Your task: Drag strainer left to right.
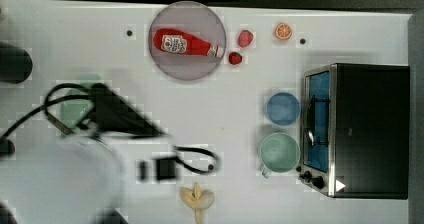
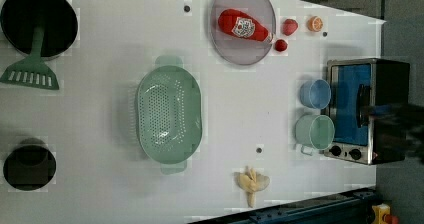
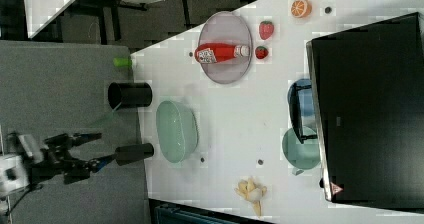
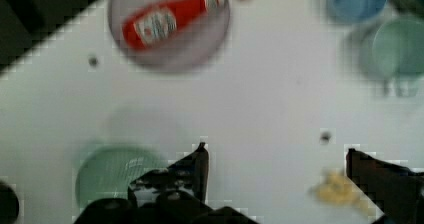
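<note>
The strainer (image 2: 169, 115) is a pale mint-green oblong colander with a grid of holes. It rests on the white table (image 2: 110, 59), left of centre in the left view. In the right view the strainer (image 3: 176, 130) lies near the table's left edge. In the top view my blurred arm (image 1: 120, 116) covers most of the strainer (image 1: 74, 110). In the wrist view my gripper (image 4: 277, 156) is open above bare table, with nothing between its fingers. There the strainer (image 4: 112, 171) lies beside one finger (image 4: 197, 164) and is apart from it.
A ketchup bottle (image 2: 242, 26) lies on a purple plate (image 2: 245, 56), with strawberries (image 2: 289, 27) and an orange slice (image 2: 315, 23) beside it. A blue bowl (image 2: 315, 93), a green mug (image 2: 315, 132) and a toaster oven (image 2: 367, 109) stand at the left view's right. A banana (image 2: 251, 181) lies near the front edge. A black pot (image 2: 40, 21) holds a green spatula (image 2: 31, 74).
</note>
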Controlling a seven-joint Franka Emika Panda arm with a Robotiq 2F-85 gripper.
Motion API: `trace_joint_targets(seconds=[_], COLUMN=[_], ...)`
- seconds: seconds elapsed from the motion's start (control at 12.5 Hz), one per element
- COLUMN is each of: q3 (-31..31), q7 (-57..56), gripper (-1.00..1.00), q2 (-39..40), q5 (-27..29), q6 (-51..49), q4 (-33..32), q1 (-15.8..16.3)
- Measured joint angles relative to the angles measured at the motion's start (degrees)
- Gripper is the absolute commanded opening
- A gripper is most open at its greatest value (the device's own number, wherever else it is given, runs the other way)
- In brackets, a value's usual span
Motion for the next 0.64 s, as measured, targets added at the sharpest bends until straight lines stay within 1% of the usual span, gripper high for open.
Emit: trace_joint_targets(seconds=[0.08, 0.16, 0.32, 0.48, 0.64], q3=[3.39, 6.59, 11.30, 16.14, 17.49], q7=[4.03, 8.98, 19.84, 30.61, 40.01], gripper=[1.00, 1.00, 1.00, 1.00, 1.00], q2=[3.48, 7.34, 14.51, 22.41, 28.79], q5=[0.62, -0.13, 0.52, 0.89, 0.32], q6=[1.80, 4.22, 9.13, 14.01, 17.87], q4=[-1.01, -2.13, -4.70, -5.82, -5.93], q1=[0.33, 0.55, 0.73, 0.29, 2.04])
